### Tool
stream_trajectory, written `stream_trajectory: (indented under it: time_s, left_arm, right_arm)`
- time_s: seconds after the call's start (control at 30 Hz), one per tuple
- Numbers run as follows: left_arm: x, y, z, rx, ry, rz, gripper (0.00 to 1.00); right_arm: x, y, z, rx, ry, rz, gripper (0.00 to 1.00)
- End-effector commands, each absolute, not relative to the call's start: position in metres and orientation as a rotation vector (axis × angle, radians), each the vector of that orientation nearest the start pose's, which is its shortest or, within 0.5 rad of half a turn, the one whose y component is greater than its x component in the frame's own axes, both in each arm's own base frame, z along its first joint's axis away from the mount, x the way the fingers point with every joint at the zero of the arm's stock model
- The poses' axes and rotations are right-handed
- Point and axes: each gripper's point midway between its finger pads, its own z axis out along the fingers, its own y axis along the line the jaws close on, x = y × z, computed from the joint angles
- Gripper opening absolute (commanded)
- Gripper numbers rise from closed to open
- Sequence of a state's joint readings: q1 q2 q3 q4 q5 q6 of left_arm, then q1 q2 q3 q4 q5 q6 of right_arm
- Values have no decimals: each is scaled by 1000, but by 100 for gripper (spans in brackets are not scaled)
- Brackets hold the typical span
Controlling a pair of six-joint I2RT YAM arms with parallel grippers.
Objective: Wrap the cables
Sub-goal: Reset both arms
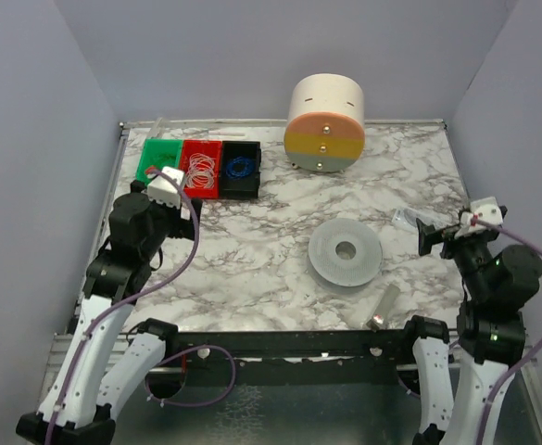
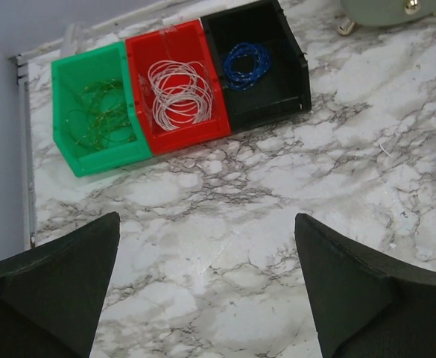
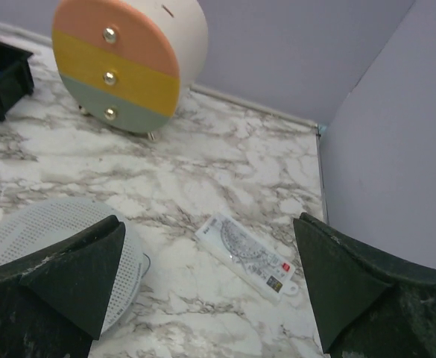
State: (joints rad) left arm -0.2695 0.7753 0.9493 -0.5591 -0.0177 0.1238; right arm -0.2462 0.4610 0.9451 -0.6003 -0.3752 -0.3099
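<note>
From above, a green bin point(image 1: 147, 156) sits in the upper left beside two other bins, apparently to keep each kind of wire apart. A perforated white disc point(image 1: 331, 266) lies mid-table, probably the form to wind on.

In the left wrist view, the left gripper point(image 2: 206, 239) is spread wide and empty, facing the bins. The cables point(image 2: 102, 112) lie as fine loose squiggles in the green bin, upper left.

In the right wrist view, the right gripper point(image 3: 209, 231) is also wide open and holds nothing. It hangs high over the table, away from the disc at lower left.
</note>
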Motion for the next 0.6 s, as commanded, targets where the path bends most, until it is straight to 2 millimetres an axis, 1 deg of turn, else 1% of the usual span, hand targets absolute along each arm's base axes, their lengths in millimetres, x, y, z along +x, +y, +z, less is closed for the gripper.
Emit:
stream_trajectory:
  time_s: [0.0,0.07,0.17,0.3,0.37,0.57]
  left_arm:
    - [258,-46,281,263,1831,-30,99]
    - [256,-45,278,261,1831,-31,99]
    - [252,-42,275,267,1823,-29,99]
    - [250,-33,274,196,1827,-10,99]
    - [250,-31,273,174,1832,-2,99]
    - [252,-36,257,198,1862,-28,99]
  right_arm:
    - [194,12,340,-251,1558,-30,100]
    - [189,18,336,-244,1564,7,100]
    - [181,20,335,-246,1507,-5,100]
    - [184,7,324,-159,1530,-39,100]
    - [182,5,324,-171,1523,-65,100]
    - [181,-2,323,-131,1522,-93,100]
